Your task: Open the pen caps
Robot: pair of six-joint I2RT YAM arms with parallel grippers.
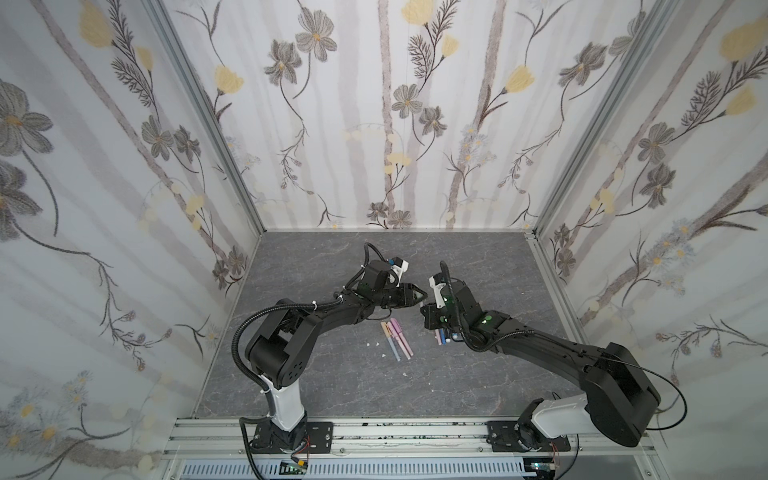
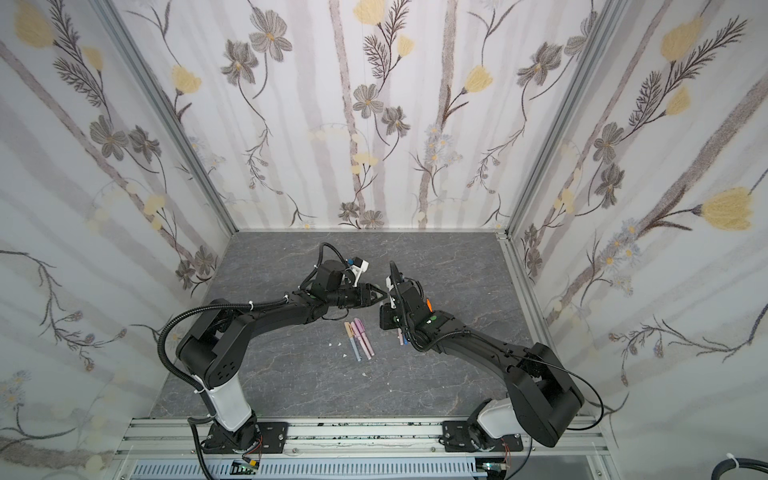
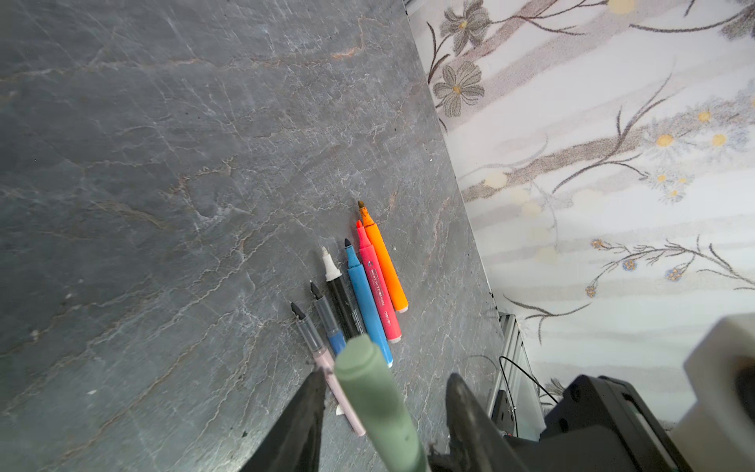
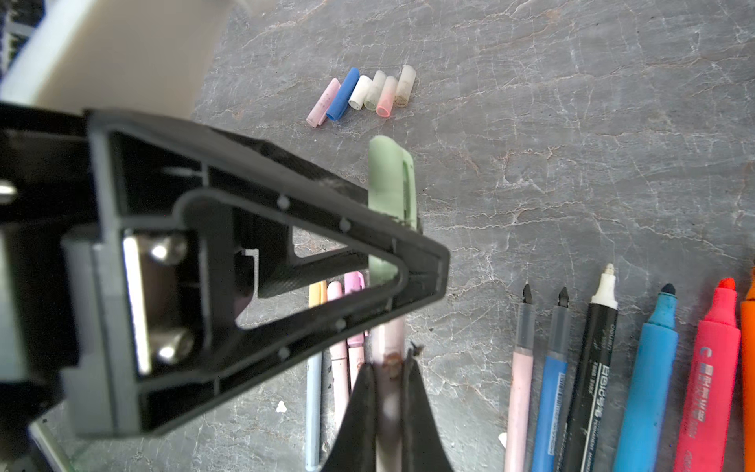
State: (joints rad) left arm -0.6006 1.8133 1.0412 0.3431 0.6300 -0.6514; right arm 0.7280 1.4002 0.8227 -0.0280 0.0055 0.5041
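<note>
My right gripper (image 4: 388, 365) is shut on the pale barrel (image 4: 386, 341) of a pen held above the table. Its green pen cap (image 4: 390, 175) is still on. My left gripper (image 3: 384, 376) stands open around that green cap (image 3: 371, 392), one finger close beside it and a gap at the other. In both top views the two grippers meet at mid-table, left (image 1: 419, 297) and right (image 1: 426, 311). Several loose pen caps (image 4: 363, 94) lie in a row. Several uncapped pens (image 3: 359, 286) lie side by side. Three capped pastel pens (image 1: 397, 338) lie under the grippers.
Small white specks (image 1: 378, 344) lie left of the pastel pens. Flowered walls close in the grey stone table (image 1: 332, 386) on three sides, with its right edge (image 3: 470, 212) well away from the uncapped pens. An aluminium rail (image 1: 395, 436) with both arm bases runs along the front.
</note>
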